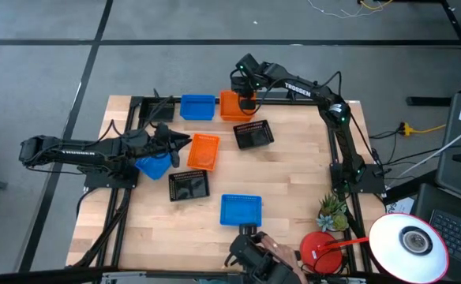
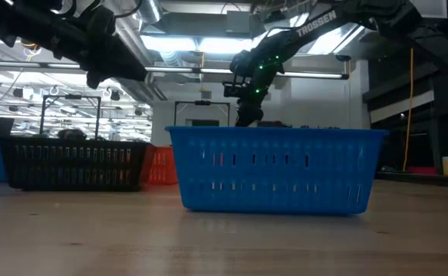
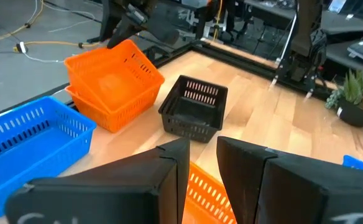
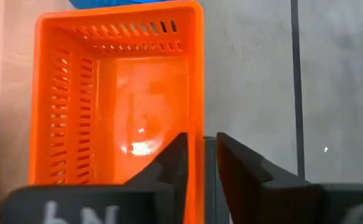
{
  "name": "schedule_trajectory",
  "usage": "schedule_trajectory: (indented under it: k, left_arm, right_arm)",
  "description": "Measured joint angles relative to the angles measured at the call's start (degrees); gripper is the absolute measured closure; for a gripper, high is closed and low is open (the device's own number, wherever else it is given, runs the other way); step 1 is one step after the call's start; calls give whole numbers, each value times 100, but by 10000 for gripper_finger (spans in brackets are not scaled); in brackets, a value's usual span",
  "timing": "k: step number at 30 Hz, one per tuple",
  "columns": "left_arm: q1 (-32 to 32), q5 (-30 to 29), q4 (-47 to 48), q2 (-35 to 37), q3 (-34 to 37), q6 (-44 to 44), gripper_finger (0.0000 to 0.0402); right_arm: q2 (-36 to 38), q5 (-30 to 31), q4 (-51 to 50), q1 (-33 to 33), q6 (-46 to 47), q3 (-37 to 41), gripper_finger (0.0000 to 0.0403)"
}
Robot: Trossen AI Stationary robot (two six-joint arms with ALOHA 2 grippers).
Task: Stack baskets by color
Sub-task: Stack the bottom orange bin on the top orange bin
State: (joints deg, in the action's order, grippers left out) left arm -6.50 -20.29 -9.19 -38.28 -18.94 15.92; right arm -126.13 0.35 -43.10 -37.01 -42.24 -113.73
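An orange stack of two baskets point(image 1: 234, 105) point(image 3: 113, 87) stands at the table's far edge, the upper one a little tilted in the lower. My right gripper point(image 1: 245, 99) point(image 4: 201, 146) is open over it, one finger inside the upper basket and one outside its wall. A blue basket point(image 1: 197, 106) sits beside the stack and a black one point(image 1: 254, 134) just in front. My left gripper point(image 1: 185, 142) point(image 3: 203, 149) is open and empty beside a single orange basket point(image 1: 204, 151). Another blue basket point(image 1: 153, 164) lies under the left arm. A black basket point(image 1: 189, 185) and a blue one point(image 1: 240, 209) lie nearer. My right gripper's fingers straddle one side wall's rim point(image 4: 198, 168) of the upper orange basket, slanting down from above. There is a gap between the wall and the outer finger point(image 4: 231, 155). Whether the inner finger touches the wall I cannot tell. The basket rests in the one below.
A red lamp base point(image 1: 321, 248) with its white head point(image 1: 408, 243) and a small plant point(image 1: 333, 209) stand at the near right corner. A dark device point(image 1: 250, 254) sits at the near edge. Black frame rails point(image 1: 294, 101) run along the far edge.
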Motion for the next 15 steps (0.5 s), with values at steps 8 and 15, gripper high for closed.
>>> schedule_trajectory:
  k: [8,15]
  left_arm:
    - [-1,0,20,1,0,7,328]
    - [0,0,19,1,0,10,328]
  right_arm:
    - [22,15,-8,45,2,-1,271]
    - [63,526,146,209,8,-376,270]
